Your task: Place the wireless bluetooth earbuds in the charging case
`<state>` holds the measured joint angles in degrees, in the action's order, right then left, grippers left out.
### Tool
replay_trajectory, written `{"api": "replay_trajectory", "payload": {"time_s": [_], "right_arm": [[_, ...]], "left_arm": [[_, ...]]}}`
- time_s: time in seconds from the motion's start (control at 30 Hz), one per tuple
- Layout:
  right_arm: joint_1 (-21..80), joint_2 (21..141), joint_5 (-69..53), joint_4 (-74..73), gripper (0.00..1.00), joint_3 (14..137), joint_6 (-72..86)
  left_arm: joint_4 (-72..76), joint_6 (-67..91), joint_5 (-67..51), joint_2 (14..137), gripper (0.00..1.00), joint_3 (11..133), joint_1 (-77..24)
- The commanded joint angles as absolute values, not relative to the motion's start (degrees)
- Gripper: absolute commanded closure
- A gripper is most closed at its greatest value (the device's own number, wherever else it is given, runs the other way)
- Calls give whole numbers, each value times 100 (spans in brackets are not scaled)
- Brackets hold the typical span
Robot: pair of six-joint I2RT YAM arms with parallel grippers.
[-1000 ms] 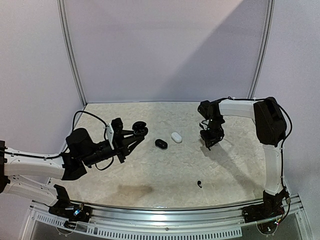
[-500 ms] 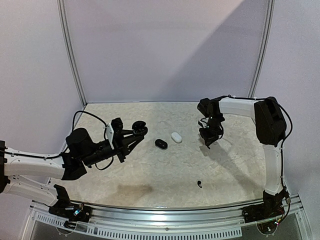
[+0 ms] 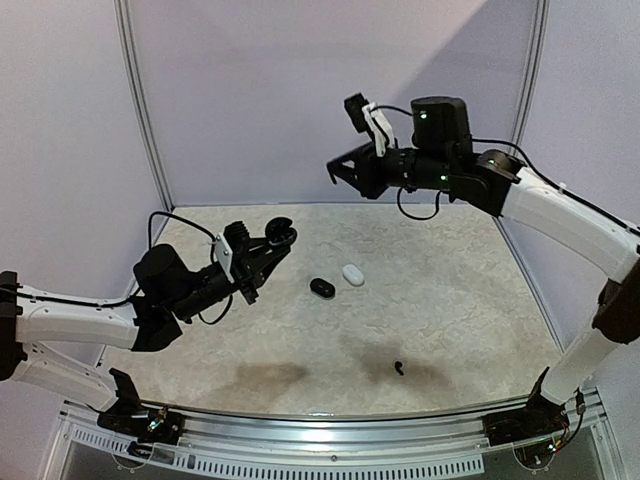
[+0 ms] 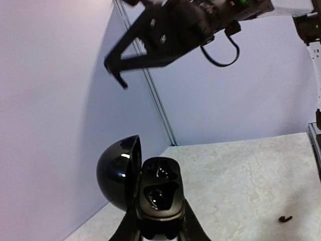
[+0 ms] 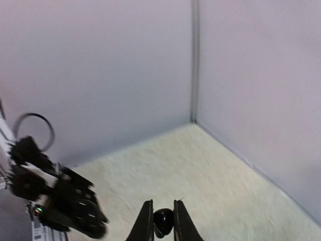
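My left gripper (image 3: pixel 270 250) is shut on an open black charging case (image 3: pixel 281 239) and holds it above the table's left half. In the left wrist view the case (image 4: pixel 158 197) shows two dark wells, with its lid (image 4: pixel 118 171) swung open to the left. My right gripper (image 3: pixel 338 176) hangs high over the table's back, pointing left. It is shut on a small glossy black earbud (image 5: pixel 163 221) pinched between the fingers (image 5: pixel 146 223). Another black earbud (image 3: pixel 399 368) lies on the table near the front, seen also as a speck in the left wrist view (image 4: pixel 285 219).
A closed black oval case (image 3: pixel 321 288) and a white oval case (image 3: pixel 352 274) lie side by side at mid-table. Lilac walls with metal posts (image 3: pixel 140 110) enclose the back and sides. The left arm (image 5: pixel 57 198) shows blurred in the right wrist view.
The right arm has swung up from the table's right side to high above the back, pointing left, its jaws closed on the black earbud. The left arm lifted the open case slightly.
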<state>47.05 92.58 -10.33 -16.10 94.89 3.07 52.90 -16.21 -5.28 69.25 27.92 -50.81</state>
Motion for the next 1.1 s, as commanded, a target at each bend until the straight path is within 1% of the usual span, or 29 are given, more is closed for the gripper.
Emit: {"api": "replay_trajectory", "payload": {"time_s": [0.0, 0.17, 0.3, 0.57, 0.97, 1.07], "right_arm": [[4931, 9073, -1970, 1004, 100, 8976, 95], [5190, 9172, -2526, 2198, 100, 8695, 190], [5401, 9107, -2751, 2676, 100, 8388, -202], [5834, 9155, -2794, 2937, 100, 8052, -934], [5867, 9421, -2435, 3028, 100, 7945, -1081], [5863, 9351, -2443, 2726, 100, 8038, -1205]], "left_arm": [[5864, -2136, -744, 7092, 100, 3154, -4940], [6110, -2325, -739, 7210, 100, 3446, -4931], [6210, -2351, -670, 7279, 100, 3592, -4931], [6280, -2680, -437, 7482, 100, 3867, -4931], [6346, -2678, -604, 7481, 100, 3895, -4940], [6308, -2583, -721, 7459, 100, 3877, -4919]]}}
